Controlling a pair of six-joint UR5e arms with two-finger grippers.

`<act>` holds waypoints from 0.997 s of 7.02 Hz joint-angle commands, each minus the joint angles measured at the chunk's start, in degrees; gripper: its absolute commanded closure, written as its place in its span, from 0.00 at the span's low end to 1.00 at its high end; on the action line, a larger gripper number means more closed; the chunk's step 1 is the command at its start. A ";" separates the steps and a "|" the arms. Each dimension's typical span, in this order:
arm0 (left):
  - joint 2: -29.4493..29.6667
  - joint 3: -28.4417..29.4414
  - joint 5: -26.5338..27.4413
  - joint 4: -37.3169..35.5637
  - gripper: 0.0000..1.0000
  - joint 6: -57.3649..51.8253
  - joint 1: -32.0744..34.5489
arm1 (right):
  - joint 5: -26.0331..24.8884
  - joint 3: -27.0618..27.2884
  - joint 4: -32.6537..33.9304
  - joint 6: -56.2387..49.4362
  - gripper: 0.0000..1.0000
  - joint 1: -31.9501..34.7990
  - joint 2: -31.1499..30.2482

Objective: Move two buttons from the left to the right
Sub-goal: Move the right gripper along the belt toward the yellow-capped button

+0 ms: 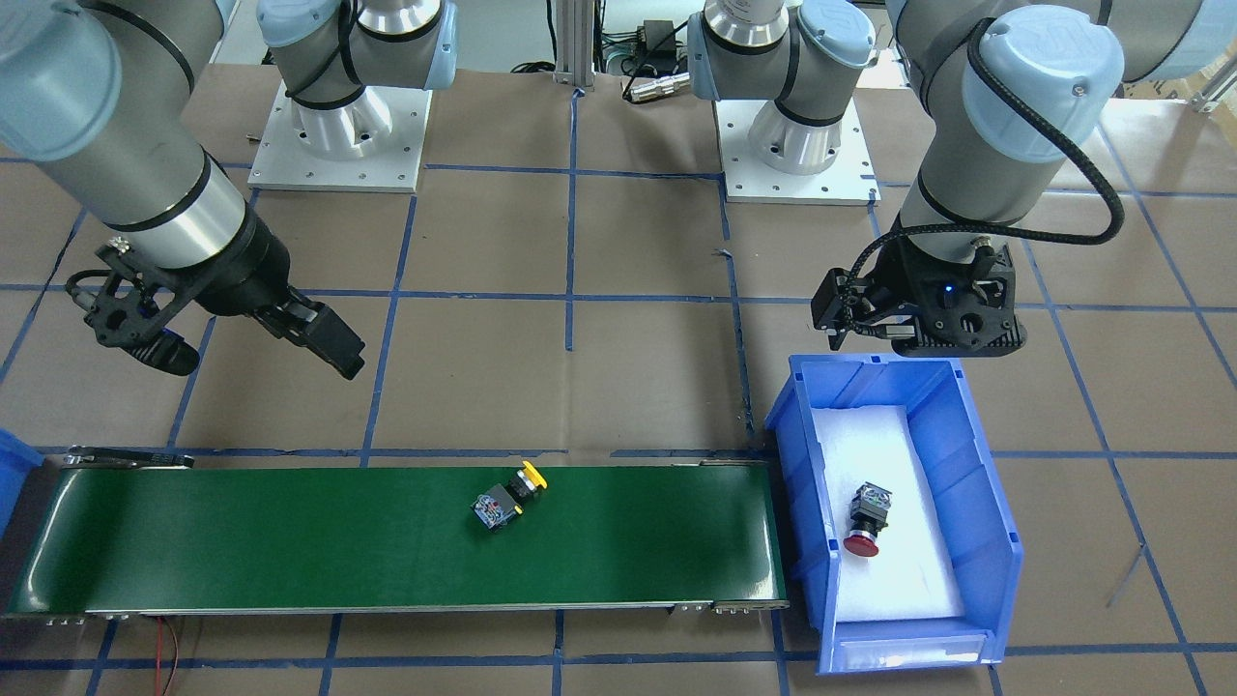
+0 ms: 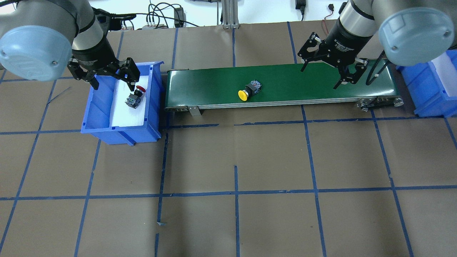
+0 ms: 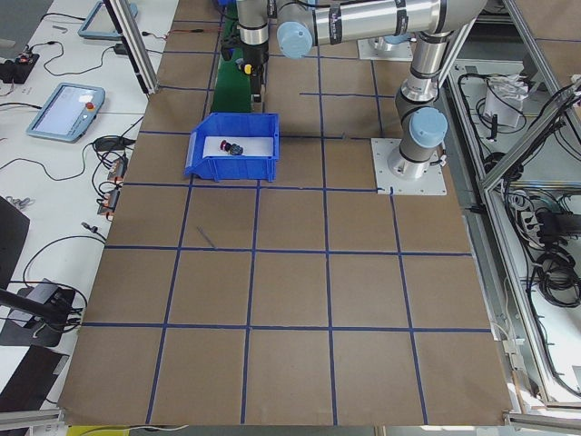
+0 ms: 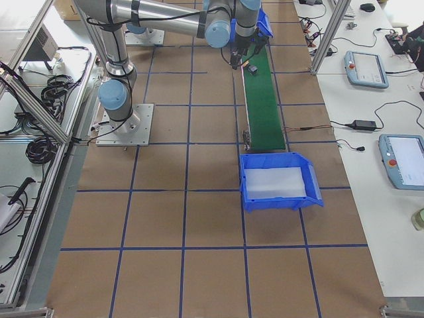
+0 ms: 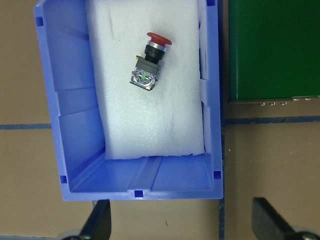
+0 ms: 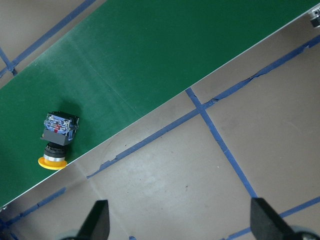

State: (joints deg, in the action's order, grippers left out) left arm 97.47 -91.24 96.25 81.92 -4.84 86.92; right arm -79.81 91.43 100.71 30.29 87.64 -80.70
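Note:
The red button (image 5: 149, 62) lies on its side on white foam in the left blue bin (image 5: 50, 100), also visible from overhead as the red button (image 2: 135, 97). My left gripper (image 2: 112, 80) hovers open above the bin's far end, empty, with its fingertips (image 5: 99, 222) wide apart. The yellow button (image 2: 249, 90) lies on its side mid-way along the green conveyor belt (image 2: 303, 82), cap toward the robot. My right gripper (image 2: 323, 73) hangs open and empty over the table on the robot's side of the belt, clear of the yellow button (image 6: 56, 137).
A second blue bin (image 2: 428, 89) lined with white foam stands past the belt's right end. Brown paper with blue tape lines (image 2: 235, 192) covers the table. The arm bases (image 1: 338, 126) are bolted behind the belt.

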 commanded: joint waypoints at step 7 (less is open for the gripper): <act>0.00 -0.34 -0.01 0.00 0.00 0.00 -0.96 | 1.59 -14.88 10.55 12.23 0.02 4.73 21.80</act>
State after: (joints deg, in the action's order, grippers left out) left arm 97.45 -91.54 96.37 81.91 -4.83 86.67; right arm -78.23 77.00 110.21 40.64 92.29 -60.97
